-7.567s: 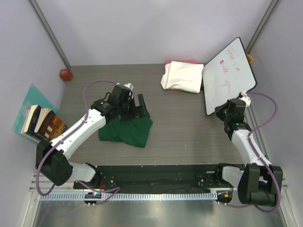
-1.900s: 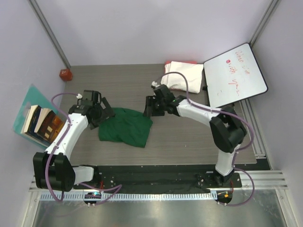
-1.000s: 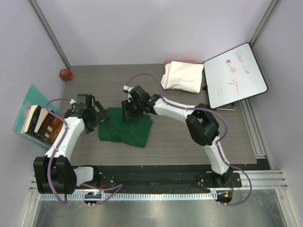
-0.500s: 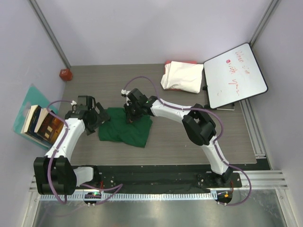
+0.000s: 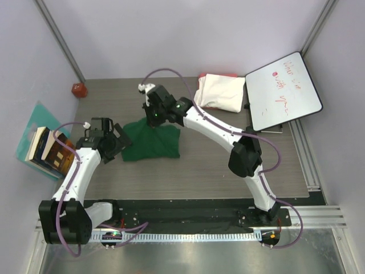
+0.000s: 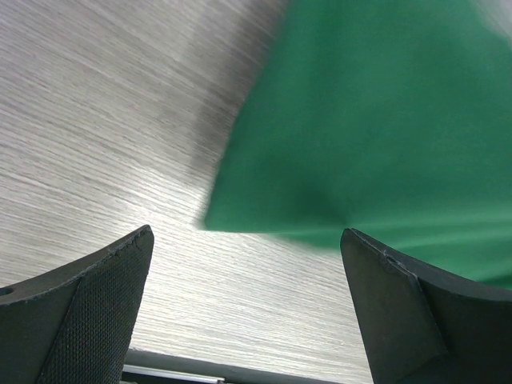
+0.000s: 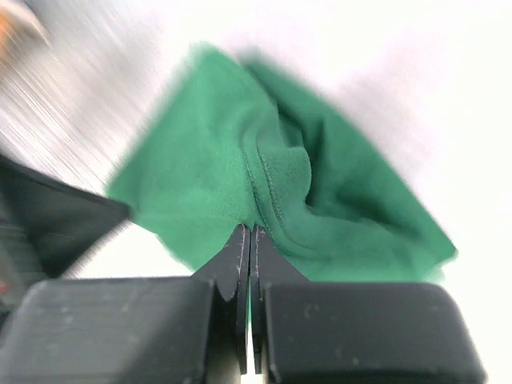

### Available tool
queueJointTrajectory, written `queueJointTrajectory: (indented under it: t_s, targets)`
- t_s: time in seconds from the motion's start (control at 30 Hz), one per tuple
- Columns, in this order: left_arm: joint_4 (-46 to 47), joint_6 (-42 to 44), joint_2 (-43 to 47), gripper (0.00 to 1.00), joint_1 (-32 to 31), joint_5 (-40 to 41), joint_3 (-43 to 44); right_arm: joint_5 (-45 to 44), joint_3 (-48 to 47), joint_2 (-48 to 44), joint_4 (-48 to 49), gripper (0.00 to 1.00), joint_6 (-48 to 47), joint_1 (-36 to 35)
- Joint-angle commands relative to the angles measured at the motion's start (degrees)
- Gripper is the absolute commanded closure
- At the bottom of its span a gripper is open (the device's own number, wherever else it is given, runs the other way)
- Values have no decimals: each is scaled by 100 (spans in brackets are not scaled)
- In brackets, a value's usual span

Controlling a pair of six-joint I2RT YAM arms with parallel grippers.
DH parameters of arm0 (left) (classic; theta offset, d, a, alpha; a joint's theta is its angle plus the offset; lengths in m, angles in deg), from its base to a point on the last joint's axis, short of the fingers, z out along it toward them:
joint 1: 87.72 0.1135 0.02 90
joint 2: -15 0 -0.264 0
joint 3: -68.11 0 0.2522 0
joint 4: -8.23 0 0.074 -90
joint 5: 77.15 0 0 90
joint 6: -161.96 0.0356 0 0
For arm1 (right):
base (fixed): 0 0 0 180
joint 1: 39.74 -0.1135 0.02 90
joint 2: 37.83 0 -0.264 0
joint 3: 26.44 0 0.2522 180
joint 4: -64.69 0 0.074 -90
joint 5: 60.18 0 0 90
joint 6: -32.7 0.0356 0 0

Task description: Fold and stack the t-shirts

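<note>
A dark green t-shirt [image 5: 151, 142] lies crumpled left of the table's middle; it also fills the upper right of the left wrist view [image 6: 384, 120] and the middle of the right wrist view [image 7: 336, 200]. My right gripper [image 5: 154, 117] is shut on its far edge, pinching a stitched hem [image 7: 251, 228] and lifting it. My left gripper [image 5: 117, 142] hovers open just left of the shirt, bare table between its fingers [image 6: 96, 296]. A cream-white folded t-shirt [image 5: 219, 92] rests at the back, a red-pink cloth edge [image 5: 217, 75] showing behind it.
A whiteboard [image 5: 280, 91] with red writing leans at the back right. A small red object [image 5: 78, 89] sits at the back left corner. Books on a teal board [image 5: 48, 149] lie along the left edge. The arm bases stand on a black rail [image 5: 188, 211] at the near edge.
My right gripper closed on the green shirt's far edge and pulled it up and toward the back. The shirt's shape stretched. The left gripper stayed open beside it.
</note>
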Motion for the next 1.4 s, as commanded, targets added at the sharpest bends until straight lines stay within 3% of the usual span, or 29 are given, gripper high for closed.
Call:
queueJointTrajectory:
  t_s: [0.0, 0.1, 0.33, 0.63, 0.93, 1.13, 1.37]
  targets:
    - [19, 13, 307, 0, 43, -64, -61, -751, -2243, -500, -654, 99, -474, -2]
    - [-69, 4, 518, 0, 34, -240, -122, -935, -3065, -683, -805, 99, -554, 7]
    - [-244, -22, 1018, 0, 43, -354, -211, -1314, -2268, -1992, 126, 99, -791, -2]
    - [-262, -137, 1107, 0, 42, -477, -281, -1533, -2734, -2117, 215, 99, -1301, 7]
    - [-174, -93, 975, 0, 43, -495, -299, -1551, -1681, -1889, 241, 99, -977, 244]
    - [-51, -145, 887, 0, 43, -627, -360, -1437, 600, -1573, 504, 99, -449, 350]
    - [-42, -75, 923, 0, 43, -618, -422, -1323, 1590, -940, 918, 99, 70, 341]
